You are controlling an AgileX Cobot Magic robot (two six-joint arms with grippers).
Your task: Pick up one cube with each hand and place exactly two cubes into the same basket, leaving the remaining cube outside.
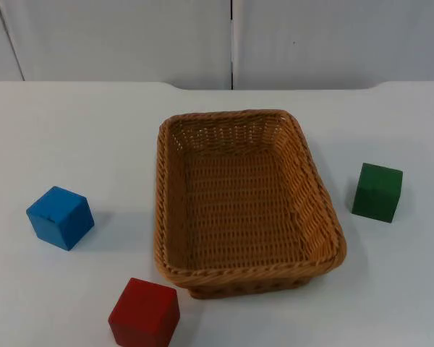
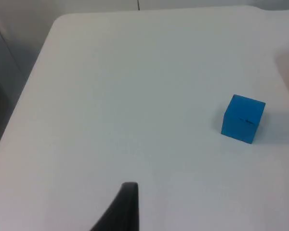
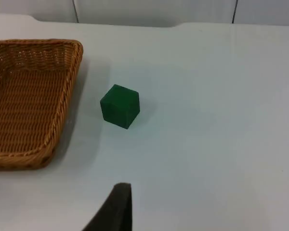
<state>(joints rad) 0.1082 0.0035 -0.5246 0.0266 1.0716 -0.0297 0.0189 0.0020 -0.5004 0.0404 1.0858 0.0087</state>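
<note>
While both arms wait off the table, wicker basket (image 1: 246, 202) at center, blue cube (image 1: 60, 217) at 9 o'clock, red cube (image 1: 145, 313) at 7, green cube (image 1: 377, 191) at 3, left gripper (image 2: 127, 202) and right gripper (image 3: 118, 204) finger state cannot be told.

Green cube (image 3: 120, 106) on white table (image 3: 207, 120), just beside wicker basket (image 3: 48, 144), apart

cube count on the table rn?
3, all outside the basket, which holds nothing. Blue cube sits at the picture's left of it, red cube by its near-left corner, green cube to its right. Nothing looks hidden.
</note>
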